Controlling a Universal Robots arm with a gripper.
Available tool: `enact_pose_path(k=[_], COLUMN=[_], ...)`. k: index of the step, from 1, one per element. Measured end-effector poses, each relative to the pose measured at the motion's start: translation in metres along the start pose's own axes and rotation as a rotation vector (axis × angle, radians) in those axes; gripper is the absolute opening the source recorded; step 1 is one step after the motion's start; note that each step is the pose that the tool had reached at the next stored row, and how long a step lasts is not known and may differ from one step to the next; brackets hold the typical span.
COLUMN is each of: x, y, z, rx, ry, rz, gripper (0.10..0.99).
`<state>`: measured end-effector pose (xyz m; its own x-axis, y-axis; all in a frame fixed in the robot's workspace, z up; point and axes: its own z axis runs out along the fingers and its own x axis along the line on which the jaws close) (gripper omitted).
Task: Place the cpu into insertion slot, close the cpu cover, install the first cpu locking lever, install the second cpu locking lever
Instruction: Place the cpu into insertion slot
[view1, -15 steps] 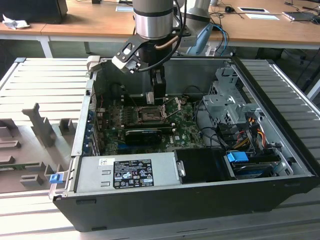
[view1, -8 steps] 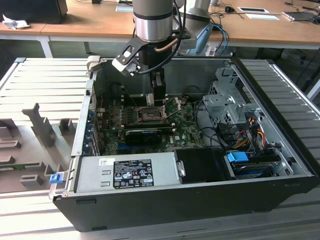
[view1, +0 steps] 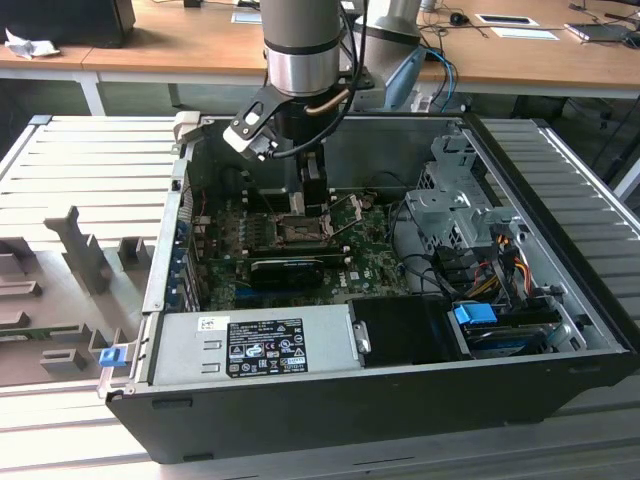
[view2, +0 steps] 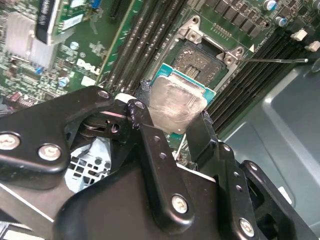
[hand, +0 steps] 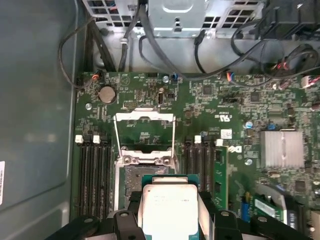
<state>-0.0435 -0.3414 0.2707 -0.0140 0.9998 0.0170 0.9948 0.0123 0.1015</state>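
Observation:
My gripper is shut on the cpu, a flat square chip with a pale silver face on a green edge, held by two opposite sides. In the first wrist view the cpu hangs just above the insertion slot and partly overlaps it, with part of the dark socket centre still showing. The insertion slot sits on the green board. The cpu cover, a thin silver frame, lies flipped open beside the socket. In the exterior view the gripper reaches down into the computer case over the insertion slot.
Black memory slots flank the socket on both sides. A finned heat sink and a black card stand nearby. Cables and a metal drive cage fill the exterior view's right; a power supply lies at the front.

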Motion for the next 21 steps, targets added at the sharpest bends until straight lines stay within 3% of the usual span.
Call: enact_pose_path(k=[10, 21], x=[0.0059, 0.0058], y=[-0.0057, -0.0065], z=[0.0222, 0.0290], rx=[0.000, 0.000], ry=[0.0020, 0.0019], rz=[-0.020, -0.019], gripper=[0.529, 0.529])
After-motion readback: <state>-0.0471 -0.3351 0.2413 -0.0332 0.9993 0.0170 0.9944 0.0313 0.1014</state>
